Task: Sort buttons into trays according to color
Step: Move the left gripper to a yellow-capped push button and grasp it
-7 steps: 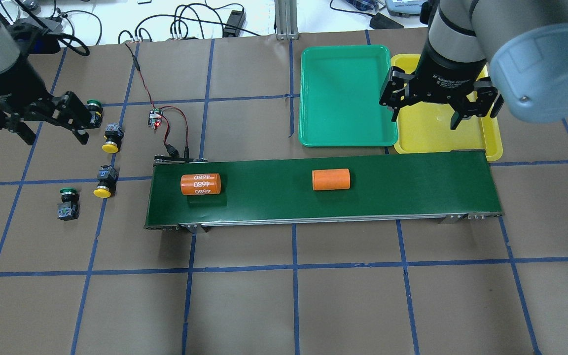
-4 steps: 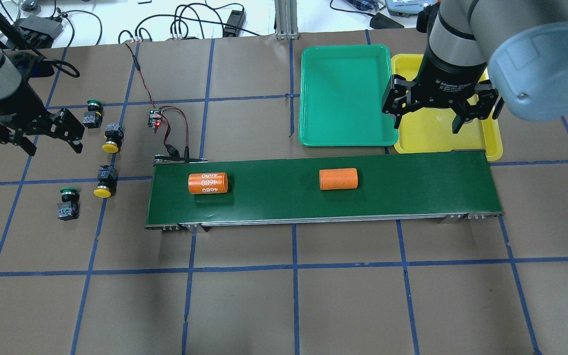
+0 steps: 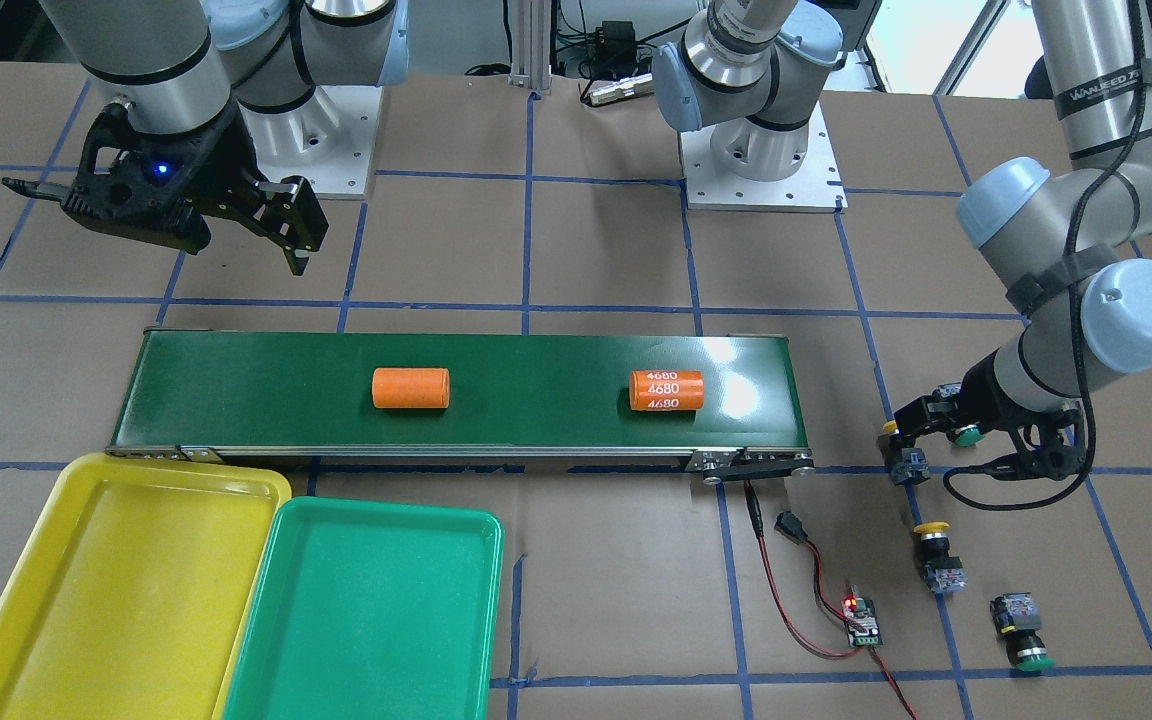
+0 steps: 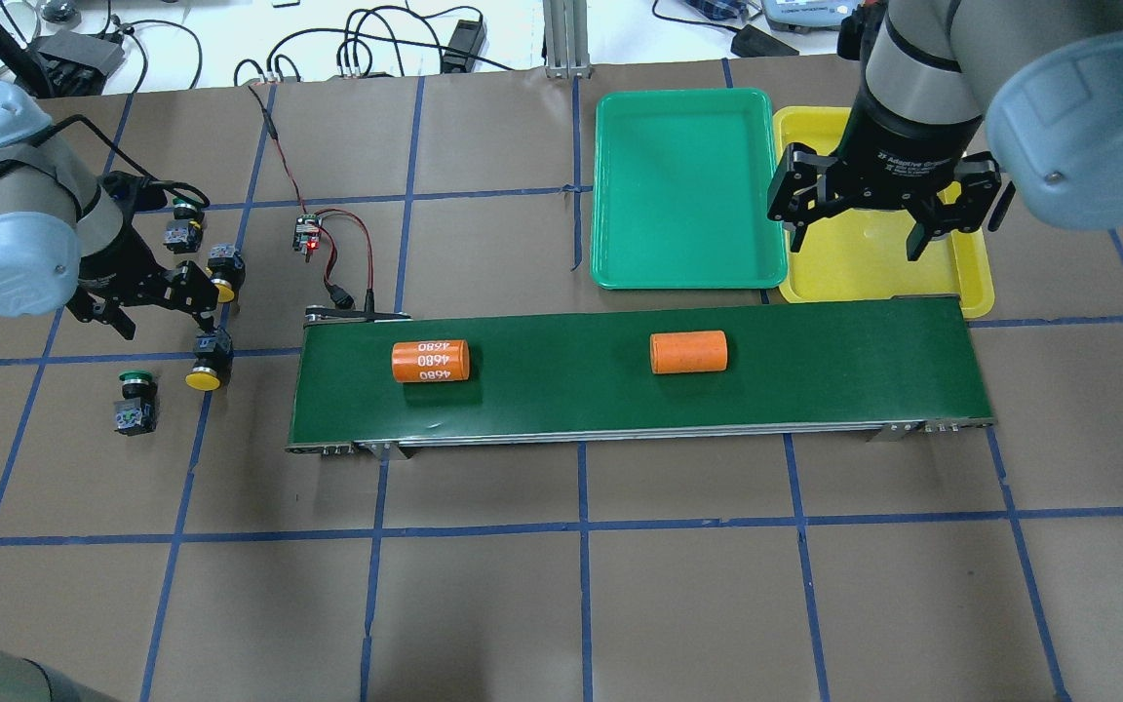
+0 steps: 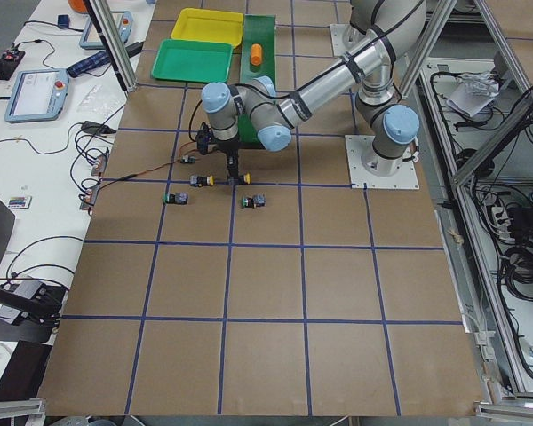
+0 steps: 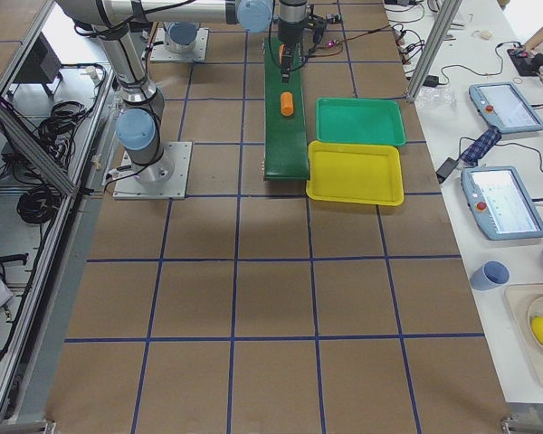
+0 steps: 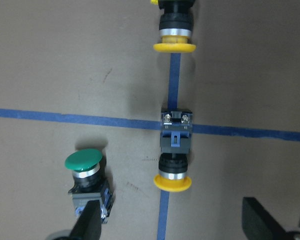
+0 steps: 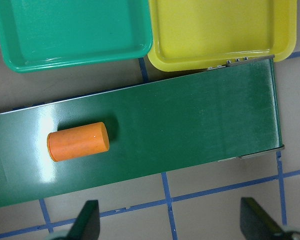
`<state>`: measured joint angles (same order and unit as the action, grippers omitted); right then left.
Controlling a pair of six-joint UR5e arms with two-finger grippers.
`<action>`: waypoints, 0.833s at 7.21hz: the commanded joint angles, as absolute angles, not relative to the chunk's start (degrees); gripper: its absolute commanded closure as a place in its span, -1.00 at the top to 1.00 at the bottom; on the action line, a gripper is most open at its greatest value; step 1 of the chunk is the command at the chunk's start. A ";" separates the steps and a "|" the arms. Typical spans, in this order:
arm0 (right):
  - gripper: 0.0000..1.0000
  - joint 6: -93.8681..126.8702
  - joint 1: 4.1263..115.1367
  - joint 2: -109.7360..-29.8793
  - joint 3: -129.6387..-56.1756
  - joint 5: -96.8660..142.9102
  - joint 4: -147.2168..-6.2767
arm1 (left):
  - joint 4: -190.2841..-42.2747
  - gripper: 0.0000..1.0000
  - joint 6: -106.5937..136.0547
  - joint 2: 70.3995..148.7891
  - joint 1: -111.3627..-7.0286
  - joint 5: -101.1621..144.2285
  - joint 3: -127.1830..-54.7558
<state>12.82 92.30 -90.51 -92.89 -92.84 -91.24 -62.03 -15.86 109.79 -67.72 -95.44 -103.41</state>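
Found the left gripper (image 4: 160, 317) hovering over the worktop (image 4: 678, 604) near its left end, jaws spread wide and gripping nothing. Saw from its wrist camera a yellow button (image 7: 175, 150) lying on a blue tape line just ahead of the fingers (image 7: 87, 225), cap pointing back toward them. Noted a green button (image 7: 85, 175) just beside it, close to one fingertip, and a second yellow button (image 7: 175, 25) farther ahead along the same tape line. Picked out a second green button (image 4: 181, 222) nearest the far edge. Counted all four on the bare worktop, well apart from the trays.

Found the right gripper (image 4: 856, 237) hanging toward the right end, above the conveyor belt, likewise wide open. Saw the green tray (image 4: 683, 190) touching the yellow one, side by side toward the far edge, just beside the conveyor belt (image 4: 571, 390).

Noted two orange cylinders lying on the belt, the marked cylinder (image 4: 430, 361) toward its left end, the plain cylinder (image 4: 687, 352) past the middle. Spotted a circuit board (image 4: 305, 234) with red wires between the buttons and the belt.
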 commanded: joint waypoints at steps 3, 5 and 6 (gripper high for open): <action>1.00 12.39 92.11 -90.79 -92.90 -92.37 -89.49 | -59.68 0.77 -15.03 114.78 -67.94 -95.36 -103.36; 1.00 12.39 92.20 -91.32 -93.08 -92.37 -89.03 | -59.68 -0.69 -15.99 115.75 -67.68 -93.27 -103.45; 1.00 12.39 92.20 -91.32 -93.08 -92.37 -88.95 | -59.85 -1.00 -15.65 115.66 -67.68 -92.56 -103.27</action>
<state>12.40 92.18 -91.23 -93.04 -92.37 -89.12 -59.72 -15.74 115.50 -67.76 -93.79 -103.37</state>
